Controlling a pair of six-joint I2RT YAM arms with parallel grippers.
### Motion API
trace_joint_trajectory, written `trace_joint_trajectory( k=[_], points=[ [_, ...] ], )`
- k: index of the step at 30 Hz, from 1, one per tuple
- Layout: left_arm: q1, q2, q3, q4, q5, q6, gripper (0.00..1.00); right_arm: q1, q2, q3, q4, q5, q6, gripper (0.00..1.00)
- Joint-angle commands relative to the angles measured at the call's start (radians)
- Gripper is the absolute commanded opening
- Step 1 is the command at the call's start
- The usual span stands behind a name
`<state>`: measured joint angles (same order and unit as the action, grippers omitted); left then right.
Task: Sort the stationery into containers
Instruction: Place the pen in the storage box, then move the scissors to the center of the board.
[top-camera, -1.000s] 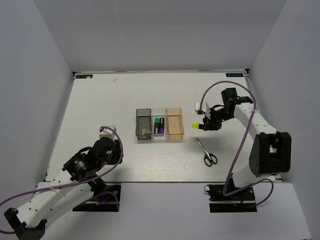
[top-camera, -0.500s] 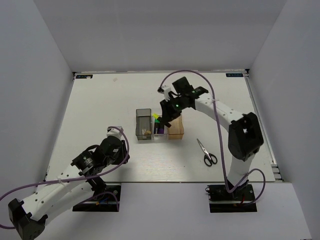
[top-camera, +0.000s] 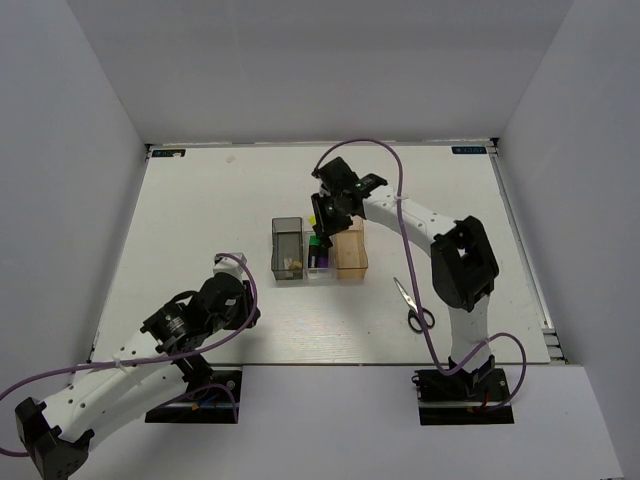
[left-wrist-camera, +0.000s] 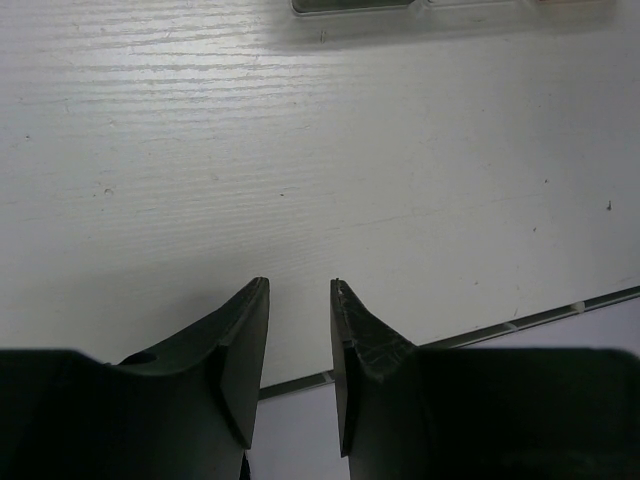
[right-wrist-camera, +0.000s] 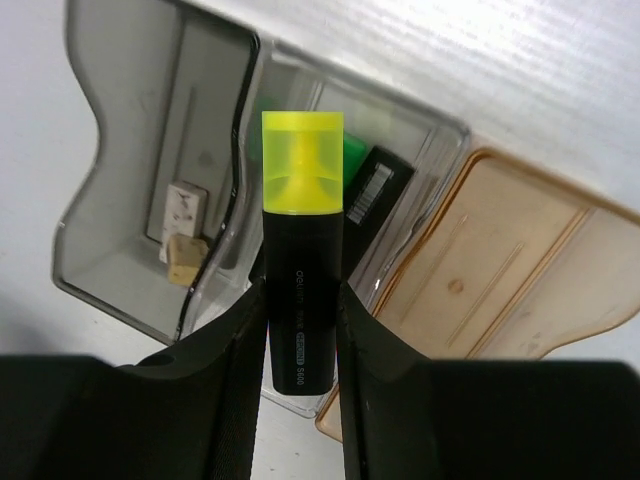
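Observation:
My right gripper (right-wrist-camera: 300, 290) is shut on the black body of the yellow-capped marker (right-wrist-camera: 302, 180), held above the clear container (right-wrist-camera: 440, 130) in the middle of the row. A green-capped marker (right-wrist-camera: 355, 160) lies inside that container. The smoky grey container (right-wrist-camera: 100, 120) on its left holds a tan eraser (right-wrist-camera: 183, 258). The orange container (right-wrist-camera: 520, 260) on its right shows a bare floor. In the top view the right gripper (top-camera: 325, 220) hovers over the row, and the scissors (top-camera: 413, 305) lie on the table to the right. My left gripper (left-wrist-camera: 300, 285) is open over bare table with nothing between its fingers.
The left arm (top-camera: 190, 320) is low at the near left, well short of the containers (top-camera: 319, 255). The table's near edge (left-wrist-camera: 500, 325) runs just under the left fingers. Purple cables (top-camera: 360, 150) loop above the right arm. White walls enclose the table.
The right arm has swung left from the table's right side to above the containers, carrying the yellow-capped marker. The left gripper has narrowed and its arm shifted slightly right.

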<state>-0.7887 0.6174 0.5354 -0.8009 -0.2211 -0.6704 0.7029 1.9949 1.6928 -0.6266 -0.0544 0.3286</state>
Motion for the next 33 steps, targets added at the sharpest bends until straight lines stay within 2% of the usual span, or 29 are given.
trace_joint_trajectory(
  k=[1,6,7,8,10,12,16,18,19,20,22,23,24,25,27,29,30,31,32,33],
  points=[
    [-0.006,-0.002,0.017,0.002,-0.012,0.005,0.41,0.023,-0.033,-0.041,-0.005,0.048,0.006,0.0],
    [-0.004,-0.008,0.014,0.003,-0.009,0.006,0.41,0.044,-0.057,-0.091,0.019,0.05,-0.002,0.0],
    [-0.003,-0.013,0.012,0.0,-0.009,0.005,0.41,0.047,-0.061,-0.107,0.025,0.047,-0.014,0.07],
    [-0.006,-0.012,0.014,0.0,-0.011,0.006,0.41,0.05,-0.067,-0.108,0.03,0.045,-0.023,0.3],
    [-0.004,-0.013,0.017,-0.001,-0.017,0.009,0.41,0.053,-0.071,-0.102,0.03,0.021,-0.045,0.54],
    [-0.006,-0.011,0.02,-0.007,-0.02,0.012,0.41,0.055,-0.08,-0.093,0.028,0.005,-0.056,0.6],
    [-0.006,0.008,0.043,-0.014,-0.024,0.032,0.41,0.058,-0.117,-0.085,0.033,-0.025,-0.077,0.6],
    [-0.004,0.022,0.058,-0.023,-0.027,0.043,0.4,0.055,-0.154,-0.081,0.033,-0.028,-0.1,0.41],
    [-0.004,0.034,0.07,-0.026,-0.029,0.052,0.4,0.053,-0.18,-0.088,0.037,-0.036,-0.133,0.29],
    [-0.006,0.042,0.083,-0.032,-0.032,0.057,0.38,0.05,-0.198,-0.105,0.047,-0.041,-0.201,0.0],
    [-0.004,0.05,0.107,-0.044,-0.044,0.081,0.27,0.047,-0.315,-0.189,0.091,0.02,-0.252,0.0],
    [-0.004,0.062,0.123,-0.06,-0.049,0.089,0.22,0.04,-0.355,-0.296,0.217,0.04,-0.264,0.0],
    [-0.006,0.064,0.132,-0.073,-0.055,0.104,0.18,0.032,-0.492,-0.429,0.275,0.177,-0.302,0.0],
    [-0.006,0.067,0.144,-0.081,-0.075,0.117,0.13,0.029,-0.533,-0.494,0.322,0.221,-0.316,0.0],
    [-0.006,0.071,0.156,-0.099,-0.084,0.138,0.09,-0.012,-0.621,-0.64,0.382,0.286,-0.374,0.0],
    [-0.004,0.079,0.172,-0.112,-0.098,0.155,0.09,-0.035,-0.689,-0.656,0.274,0.245,-0.413,0.0],
    [-0.004,0.085,0.173,-0.115,-0.103,0.158,0.09,-0.078,-0.709,-0.704,0.215,0.099,-0.551,0.0],
    [-0.003,0.09,0.173,-0.118,-0.101,0.167,0.13,-0.086,-0.763,-0.731,0.187,0.067,-0.592,0.0],
    [-0.001,0.108,0.172,-0.119,-0.098,0.176,0.16,-0.103,-0.816,-0.777,0.145,0.032,-0.662,0.04],
    [0.002,0.117,0.175,-0.121,-0.092,0.181,0.22,-0.118,-0.838,-0.82,0.09,-0.022,-0.731,0.17]
  ],
)
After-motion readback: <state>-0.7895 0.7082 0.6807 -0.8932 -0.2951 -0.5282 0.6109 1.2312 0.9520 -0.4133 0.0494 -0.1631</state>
